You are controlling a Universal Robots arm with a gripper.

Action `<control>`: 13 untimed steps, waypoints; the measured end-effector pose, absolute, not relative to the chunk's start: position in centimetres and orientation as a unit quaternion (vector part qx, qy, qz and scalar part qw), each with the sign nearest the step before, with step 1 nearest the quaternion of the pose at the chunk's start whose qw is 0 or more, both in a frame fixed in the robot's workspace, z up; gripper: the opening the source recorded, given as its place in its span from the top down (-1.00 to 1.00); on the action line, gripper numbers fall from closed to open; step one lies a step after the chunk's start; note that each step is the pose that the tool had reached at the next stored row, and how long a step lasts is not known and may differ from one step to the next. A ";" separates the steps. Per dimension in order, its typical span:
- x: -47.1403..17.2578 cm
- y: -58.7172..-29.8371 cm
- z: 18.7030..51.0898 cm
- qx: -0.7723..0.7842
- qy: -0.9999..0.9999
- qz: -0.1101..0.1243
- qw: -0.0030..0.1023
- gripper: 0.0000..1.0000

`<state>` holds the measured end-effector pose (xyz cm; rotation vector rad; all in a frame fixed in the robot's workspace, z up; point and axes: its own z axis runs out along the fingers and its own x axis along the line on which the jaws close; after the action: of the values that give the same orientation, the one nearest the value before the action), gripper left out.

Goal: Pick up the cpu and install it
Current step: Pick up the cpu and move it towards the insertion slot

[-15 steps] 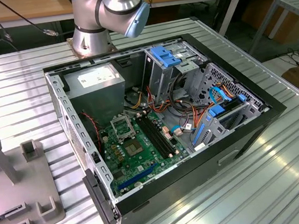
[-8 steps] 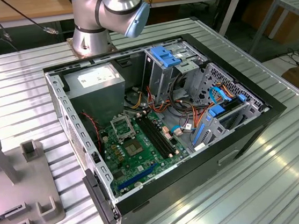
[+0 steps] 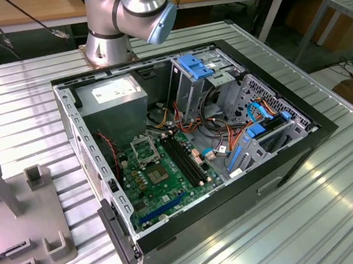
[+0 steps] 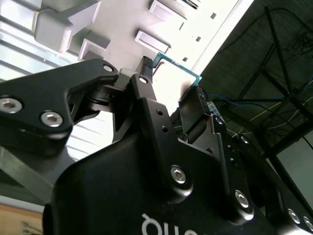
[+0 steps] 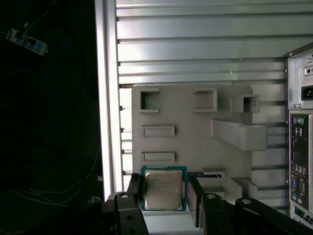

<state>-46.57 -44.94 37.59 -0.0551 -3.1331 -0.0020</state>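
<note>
Gripping the cpu (image 5: 163,188) by two opposite edges, the gripper (image 5: 164,192) is hanging over a grey moulded fixture (image 5: 195,132) on the ribbed metal table (image 3: 301,220). In both wrist views, its black fingers (image 5: 194,196) are pressing in on either side of the chip. In the first wrist view the cpu is showing its pale silver-grey lid, framed by a thin green border. It is lying flat between the fingers, near one edge of the fixture and beside its slotted recesses and raised blocks. Whether the chip is resting on the fixture or lifted just clear of it is not possible to tell. In the second wrist view the cpu (image 4: 173,68) is appearing as a bright plate with a green rim between the fingertips, with the fixture (image 4: 122,19) beyond it.

In the exterior view the robot arm (image 3: 128,16) is rising from its base behind an open computer case (image 3: 294,157) lying on its side. The fixture (image 3: 16,233) is sitting to the exterior view's left of the case, well apart from the green motherboard (image 3: 162,178) inside. On that board the metal-framed square socket (image 3: 145,150) is sitting near the power supply. The rear panel of the case (image 5: 301,147) is edging into the first wrist view beside the fixture.
</note>
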 end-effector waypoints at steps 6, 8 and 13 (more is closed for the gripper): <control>-46.6 -44.9 38.0 -0.018 -1.000 -0.001 0.004 0.05; -46.6 -44.9 38.1 -0.018 -1.000 -0.001 0.004 0.05; -46.6 -44.9 38.1 -0.018 -1.000 -0.001 0.004 0.05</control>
<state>-46.57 -44.94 38.12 -0.0551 -3.1332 -0.0021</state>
